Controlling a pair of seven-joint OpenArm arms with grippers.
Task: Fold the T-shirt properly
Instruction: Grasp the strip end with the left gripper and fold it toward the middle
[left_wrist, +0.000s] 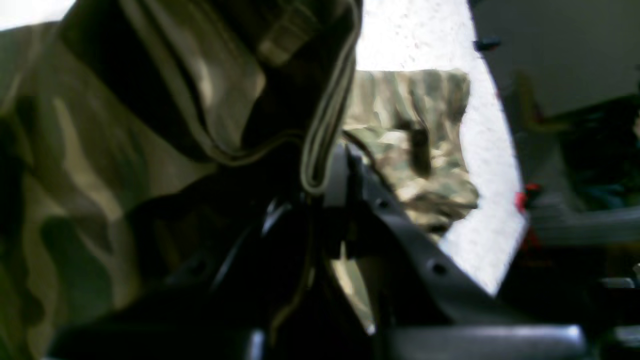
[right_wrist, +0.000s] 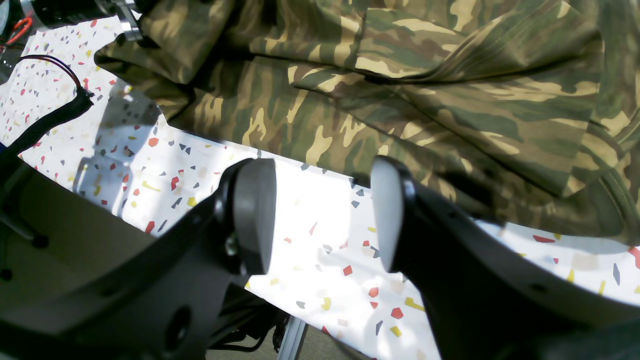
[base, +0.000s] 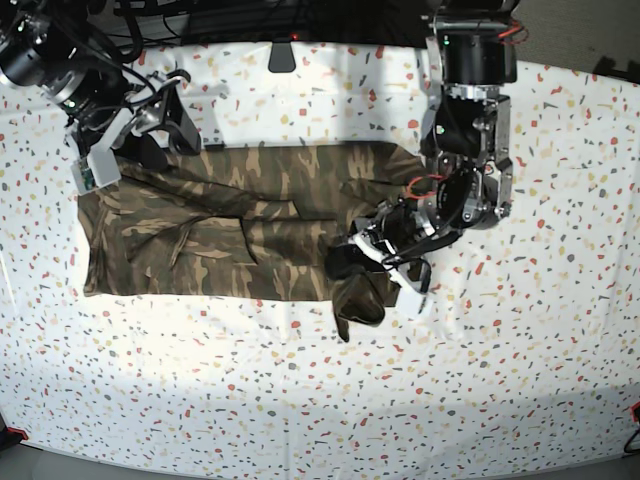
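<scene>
The left gripper (base: 375, 262) is clamped on a raised fold of the T-shirt (base: 250, 225) at its right end. The right gripper (right_wrist: 322, 215) gapes empty over the table (right_wrist: 320, 250), just beside the shirt's far-left edge.

Left wrist view dim and blurred; other views sunlit, sharp, hard shadows.

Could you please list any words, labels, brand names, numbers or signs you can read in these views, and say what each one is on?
None: no view shows readable text.
The camouflage cloth T-shirt carries only its olive, brown and tan pattern.
The white speckled table cover bears coloured flecks, no print.
The small pale box on the arm at the base view's left shows no legible marking.
</scene>
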